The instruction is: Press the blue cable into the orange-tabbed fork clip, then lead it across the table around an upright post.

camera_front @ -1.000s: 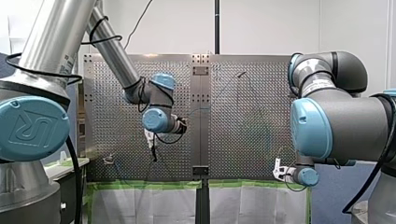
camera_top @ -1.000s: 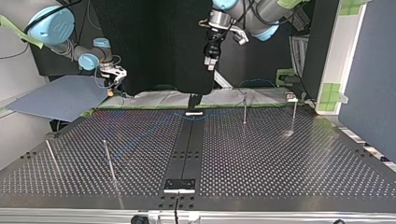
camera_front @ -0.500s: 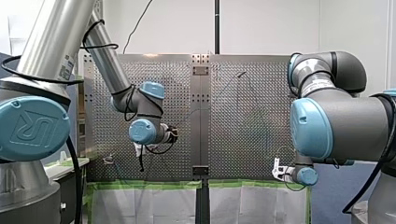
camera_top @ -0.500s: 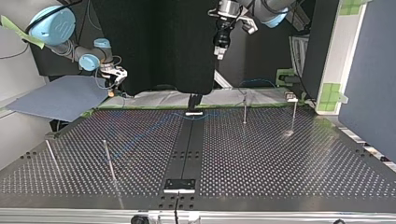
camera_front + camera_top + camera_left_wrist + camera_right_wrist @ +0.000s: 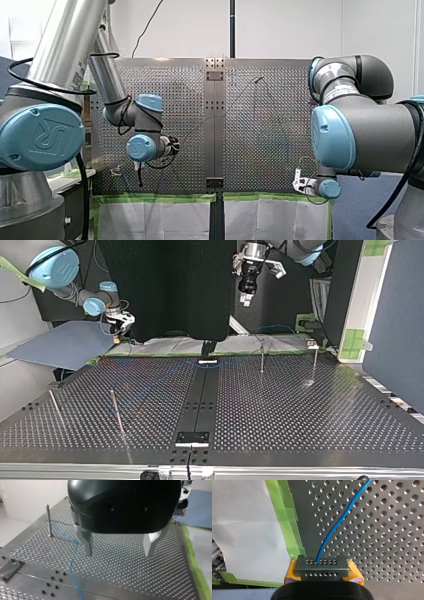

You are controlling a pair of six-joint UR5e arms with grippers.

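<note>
Two wrist views settle what the wide ones leave vague. The right gripper [image 5: 322, 565] has its yellow pads [image 5: 355, 573] on either side of a grey metal block at the end of the blue cable [image 5: 337, 522], which runs lengthwise ahead of it over the perforated table [image 5: 387, 542], leaning away from the green tape [image 5: 284, 517]. The left gripper [image 5: 118, 548] hangs released, fingers wide, above the table; the cable lies just beside one finger and reaches an upright post [image 5: 48, 520] ahead. In the top view's left half the cable shows only faintly.

Grey tubes [image 5: 107, 75], sky-blue joint caps [image 5: 42, 137], looped black cables [image 5: 81, 190] — on my left arm [image 5: 72, 37] and my right arm [image 5: 372, 132]
</note>
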